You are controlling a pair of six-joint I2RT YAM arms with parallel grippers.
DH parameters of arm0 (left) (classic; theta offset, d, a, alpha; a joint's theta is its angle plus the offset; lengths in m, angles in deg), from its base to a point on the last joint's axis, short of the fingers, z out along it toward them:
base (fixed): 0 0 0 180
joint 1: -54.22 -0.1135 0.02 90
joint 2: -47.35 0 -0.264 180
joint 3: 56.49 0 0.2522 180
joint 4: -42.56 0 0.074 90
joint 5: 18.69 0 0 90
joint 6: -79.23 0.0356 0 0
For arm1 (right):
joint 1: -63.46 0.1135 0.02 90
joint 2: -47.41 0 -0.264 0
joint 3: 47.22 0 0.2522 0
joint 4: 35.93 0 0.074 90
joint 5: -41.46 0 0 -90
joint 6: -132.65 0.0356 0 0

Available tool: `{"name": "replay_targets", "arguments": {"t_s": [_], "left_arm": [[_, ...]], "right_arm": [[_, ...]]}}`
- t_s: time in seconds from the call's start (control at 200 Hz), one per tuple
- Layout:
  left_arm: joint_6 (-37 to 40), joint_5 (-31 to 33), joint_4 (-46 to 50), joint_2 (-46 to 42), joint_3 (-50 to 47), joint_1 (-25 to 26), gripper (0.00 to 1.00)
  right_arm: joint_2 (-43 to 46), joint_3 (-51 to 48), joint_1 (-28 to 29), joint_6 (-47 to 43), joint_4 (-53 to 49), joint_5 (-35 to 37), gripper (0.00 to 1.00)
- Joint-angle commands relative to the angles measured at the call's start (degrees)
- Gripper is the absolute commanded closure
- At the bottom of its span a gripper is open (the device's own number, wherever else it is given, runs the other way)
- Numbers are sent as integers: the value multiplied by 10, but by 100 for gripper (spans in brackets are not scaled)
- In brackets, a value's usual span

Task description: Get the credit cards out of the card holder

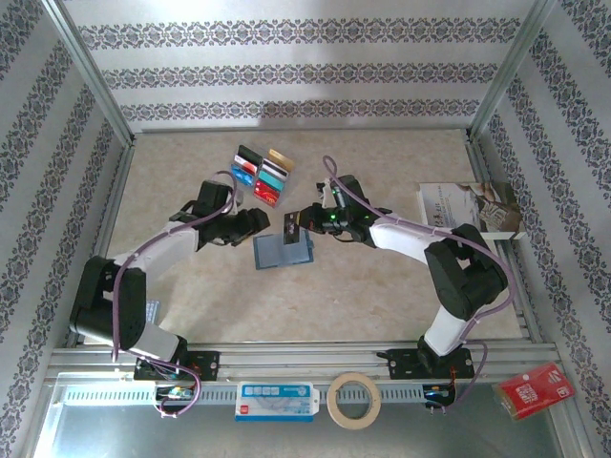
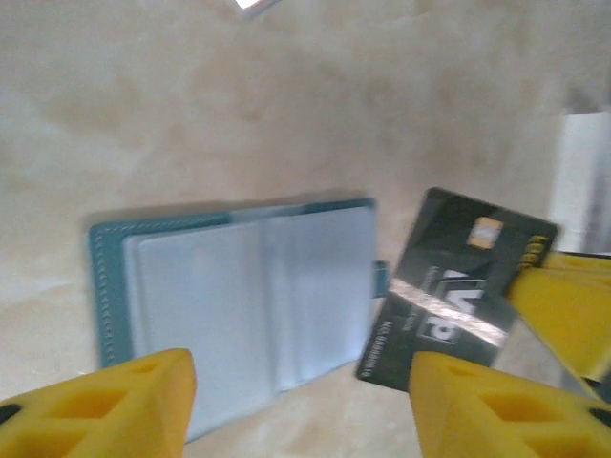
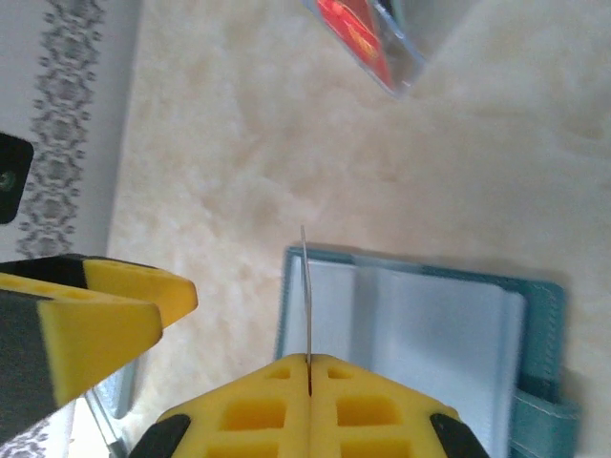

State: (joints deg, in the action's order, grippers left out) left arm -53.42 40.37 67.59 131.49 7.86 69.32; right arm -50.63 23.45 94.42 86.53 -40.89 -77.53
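Pinching a black card [image 2: 458, 291] edge-on, the shut right gripper [image 3: 308, 367] held it just over the open card holder [image 3: 420, 334]; the left gripper [image 2: 301, 401] hung spread and empty. Farther back, several credit cards [image 1: 263, 172] lay fanned on the table [image 1: 191, 286], and the card holder looked emptied, so little seemed left.

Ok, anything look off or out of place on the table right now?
Nothing stands out. The card holder lies open and flat; the right gripper pinches a black card, out of its slots. The other cards sit in a neat cluster farther back. The left gripper is open, holding nothing.
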Motion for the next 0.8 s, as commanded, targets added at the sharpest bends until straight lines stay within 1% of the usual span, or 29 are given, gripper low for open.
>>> {"name": "replay_targets", "arguments": {"t_s": [0.0, 0.095, 0.27, 0.365, 0.43, 0.525, 0.714, 0.794], "left_arm": [[-65, -67, -69, -19, -12, -9, 33], [-93, -96, -107, -23, -15, -9, 30], [-122, -136, -158, -24, -27, -8, 30], [-166, -152, -219, -25, -49, -8, 31], [-207, -163, -278, -23, -65, -4, 33], [-240, -169, -326, -23, -73, 0, 38], [-263, -174, -360, -32, -73, 0, 54], [-278, -183, -385, -34, -72, 0, 58]], "right_arm": [[12, -13, -9, 26, 75, -52, 100], [12, -11, -13, 52, 115, -85, 100], [18, -21, -27, 117, 191, -117, 100], [20, -24, -38, 155, 232, -126, 100], [18, -22, -42, 174, 247, -133, 100], [16, -16, -45, 198, 265, -139, 100], [10, -12, -46, 224, 290, -147, 100], [8, -15, -50, 238, 303, -152, 100]]}}
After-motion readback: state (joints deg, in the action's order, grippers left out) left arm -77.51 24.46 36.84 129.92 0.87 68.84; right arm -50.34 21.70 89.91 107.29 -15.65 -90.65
